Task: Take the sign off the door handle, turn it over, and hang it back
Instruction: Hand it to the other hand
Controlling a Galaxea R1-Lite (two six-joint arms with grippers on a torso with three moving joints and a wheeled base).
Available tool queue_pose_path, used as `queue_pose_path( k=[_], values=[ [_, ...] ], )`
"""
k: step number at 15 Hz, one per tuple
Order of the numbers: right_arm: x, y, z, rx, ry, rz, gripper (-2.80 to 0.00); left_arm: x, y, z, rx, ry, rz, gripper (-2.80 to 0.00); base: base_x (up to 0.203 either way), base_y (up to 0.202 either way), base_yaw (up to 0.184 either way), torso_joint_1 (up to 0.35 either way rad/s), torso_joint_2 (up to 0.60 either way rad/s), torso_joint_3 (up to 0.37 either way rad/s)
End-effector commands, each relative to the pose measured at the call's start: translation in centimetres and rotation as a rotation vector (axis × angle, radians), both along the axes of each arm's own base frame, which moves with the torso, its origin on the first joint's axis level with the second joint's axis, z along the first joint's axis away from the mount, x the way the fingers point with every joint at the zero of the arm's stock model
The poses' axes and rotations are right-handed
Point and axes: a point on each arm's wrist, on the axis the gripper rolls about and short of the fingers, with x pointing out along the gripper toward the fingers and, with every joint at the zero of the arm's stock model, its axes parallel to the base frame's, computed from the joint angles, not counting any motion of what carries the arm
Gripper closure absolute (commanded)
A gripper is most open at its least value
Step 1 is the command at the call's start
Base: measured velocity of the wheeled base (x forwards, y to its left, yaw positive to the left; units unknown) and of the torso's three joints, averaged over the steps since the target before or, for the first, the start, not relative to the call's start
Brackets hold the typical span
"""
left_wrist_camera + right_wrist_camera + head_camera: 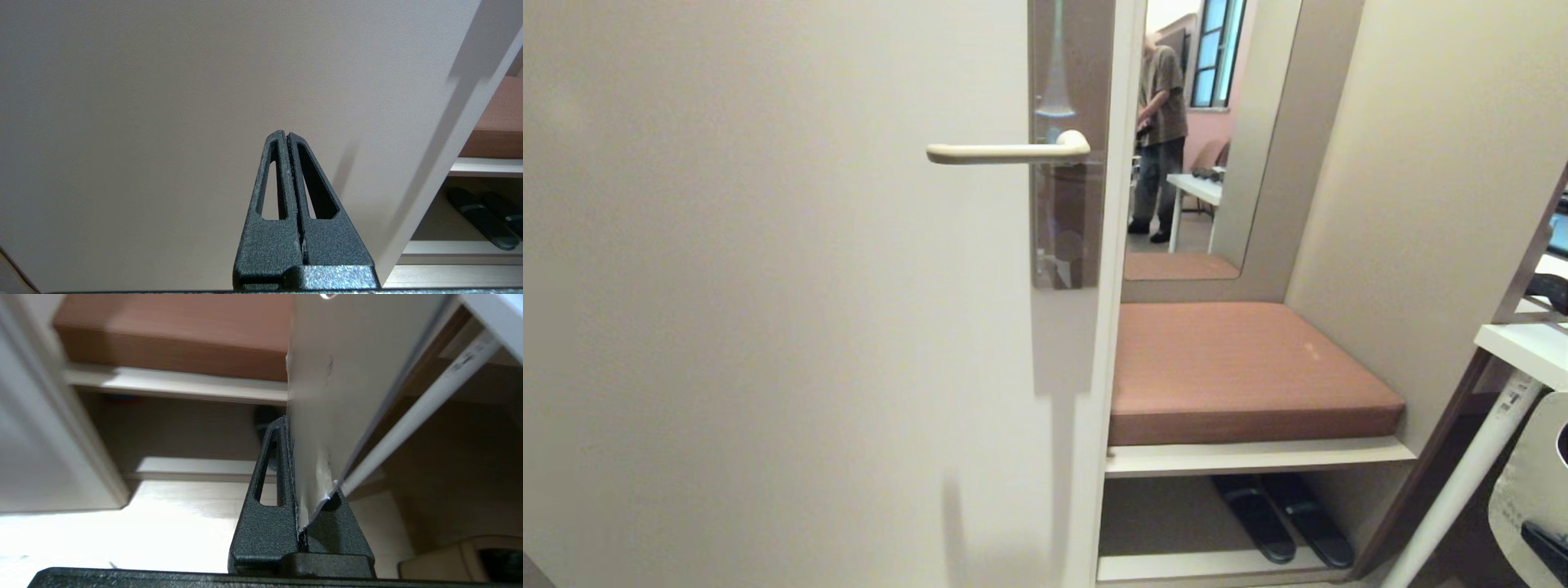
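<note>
Down low at about 4 o'clock from the door handle (1008, 151), at the edge of the head cam, the right gripper (295, 428) is clamped on the sign (327, 396), white-ish face showing, pinched near one end w/ the rest sticking out past the fingertips. Handle's bare rn. Looks light, thin, stiff-ish & prob slick, so grip the solid end, not the hole. Left gripper (287, 136) is pressed closed on nothing, facing the door.

The door handle (1009, 151) juts bare from its brownish plate (1070, 139), beside a cushioned bench (1241, 367) with slippers (1282, 518) beneath.
</note>
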Motion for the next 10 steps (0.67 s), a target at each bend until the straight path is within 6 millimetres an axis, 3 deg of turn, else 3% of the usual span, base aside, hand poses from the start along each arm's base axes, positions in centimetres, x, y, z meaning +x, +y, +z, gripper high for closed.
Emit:
queue_pose_path(
  k=[1, 6, 10],
  values=[
    [-2.0, 0.1, -0.1, 0.000, -0.079, 0.002, 0.00, 0.0, 0.0, 0.0, -0.001, 0.001, 0.001, 0.00, 0.000, 0.000, 0.000, 0.000, 0.00, 0.000],
    [-5.4, 0.4, -2.0, -0.002, -0.111, 0.025, 0.00, 0.0, 0.0, 0.0, -0.001, 0.001, 0.001, 0.00, 0.000, 0.000, 0.000, 0.000, 0.00, 0.000],
    [-6.7, 0.5, -2.6, 0.010, -0.184, 0.111, 0.00, 0.0, 0.0, 0.0, -0.001, 0.001, 0.001, 0.00, 0.000, 0.000, 0.000, 0.000, 0.00, 0.000]
  ],
)
